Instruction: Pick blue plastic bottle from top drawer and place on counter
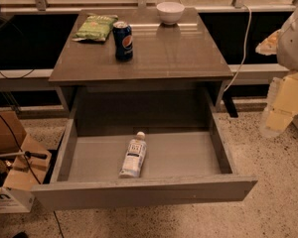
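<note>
**Bottle lying in open drawer, gripper standing off to the right**

Counter (pixel 179 53) is filling the upper middle of the view, carrying a green chip bag (pixel 95 27) at its rear left, a white bowl (pixel 170 12) at its rear edge and a dark blue Pepsi can (pixel 123 41) standing upright just in front of the bag. None of these is the target.

Top drawer (pixel 184 157) is hanging pulled well out below the counter, its floor bare except for one item.

Gripper (pixel 277 114) is hovering at the right edge of the view, outside the drawer's right wall and above floor level, well apart from everything in the drawer. It is carrying nothing that I can make out; it is fully open.

Blue plastic bottle (pixel 133 155) is lying on its side on the drawer floor, left of centre, its base near the front panel and its white cap pointing toward the back.

Key relation: the bottle is sitting to the left of the gripper and lower, across the right drawer wall. Its long axis is running roughly front to back, leaning slightly rightward at the cap end. Judging from this, the reach is going to need a leftward travel over the wall, then a descent, with the jaws closing across the bottle's width, side to side
</note>
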Available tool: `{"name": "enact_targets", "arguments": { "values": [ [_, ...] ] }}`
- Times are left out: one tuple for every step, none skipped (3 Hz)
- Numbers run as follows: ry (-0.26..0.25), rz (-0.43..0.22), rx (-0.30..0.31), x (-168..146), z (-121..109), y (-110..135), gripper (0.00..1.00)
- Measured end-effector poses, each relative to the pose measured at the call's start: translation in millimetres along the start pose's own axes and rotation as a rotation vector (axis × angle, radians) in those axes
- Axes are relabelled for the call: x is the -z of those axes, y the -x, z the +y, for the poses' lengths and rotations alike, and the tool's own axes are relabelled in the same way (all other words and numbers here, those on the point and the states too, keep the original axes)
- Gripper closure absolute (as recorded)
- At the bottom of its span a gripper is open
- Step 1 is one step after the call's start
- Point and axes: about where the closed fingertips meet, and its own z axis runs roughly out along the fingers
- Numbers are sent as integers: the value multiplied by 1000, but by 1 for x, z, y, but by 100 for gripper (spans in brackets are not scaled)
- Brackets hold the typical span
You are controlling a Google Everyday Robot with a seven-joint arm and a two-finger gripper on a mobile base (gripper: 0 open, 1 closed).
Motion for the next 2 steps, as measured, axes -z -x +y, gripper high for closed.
{"name": "enact_targets", "arguments": {
  "values": [
    [-3, -3, -1, 0, 0, 1, 0],
    [28, -59, -77, -19, 4, 25, 0]
  ]
}}
